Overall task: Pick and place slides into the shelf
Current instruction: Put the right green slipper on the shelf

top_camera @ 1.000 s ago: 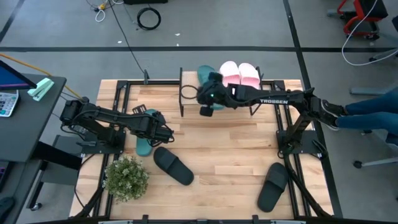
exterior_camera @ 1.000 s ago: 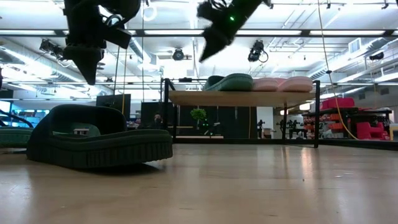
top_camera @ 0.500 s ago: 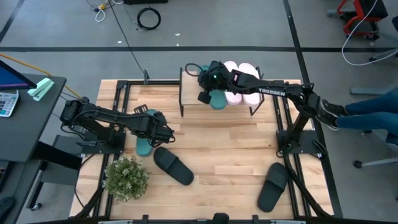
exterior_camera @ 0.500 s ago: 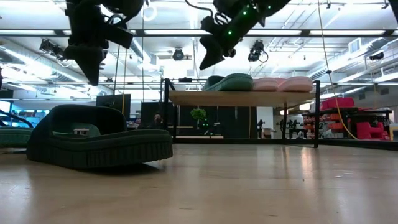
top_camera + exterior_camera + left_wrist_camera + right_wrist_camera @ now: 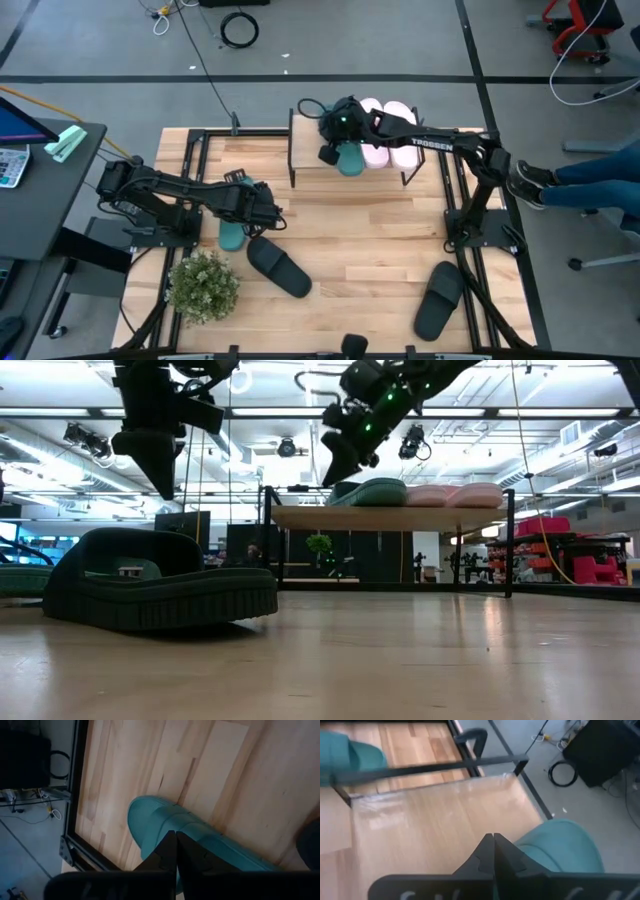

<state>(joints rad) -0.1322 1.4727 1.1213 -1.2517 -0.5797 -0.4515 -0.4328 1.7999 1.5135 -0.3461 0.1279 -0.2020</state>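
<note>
Greenery first: a small potted plant (image 5: 204, 287) stands at the table's left front corner, near a black slide (image 5: 279, 267) lying at an angle on the boards. Just behind that slide, a teal slide (image 5: 232, 232) rests on the tabletop, partly covered from above by the left gripper (image 5: 268, 215), which hangs over it without contact. In the left wrist view its fingers (image 5: 167, 851) are pressed together, gripping nothing, with the teal slide (image 5: 190, 837) directly beyond them.

Further right, the shelf (image 5: 305, 150) stands at the table's rear edge. On its plank lie a second teal slide (image 5: 349, 158) and, beside it to the right, two pink slides (image 5: 392, 130). The right gripper (image 5: 330, 152) is above the shelf's left part, next to that teal slide; its fingers (image 5: 493, 851) are likewise clenched and empty, with bare plank ahead of them.

Another black slide (image 5: 438, 299) lies at the table's right front, well apart from both arms.

The table (image 5: 370, 240) is light wooden planking on a black frame. Beyond it the floor is grey, with a coiled cable (image 5: 239, 29) behind, and a person's legs (image 5: 585, 180) at the right edge.
</note>
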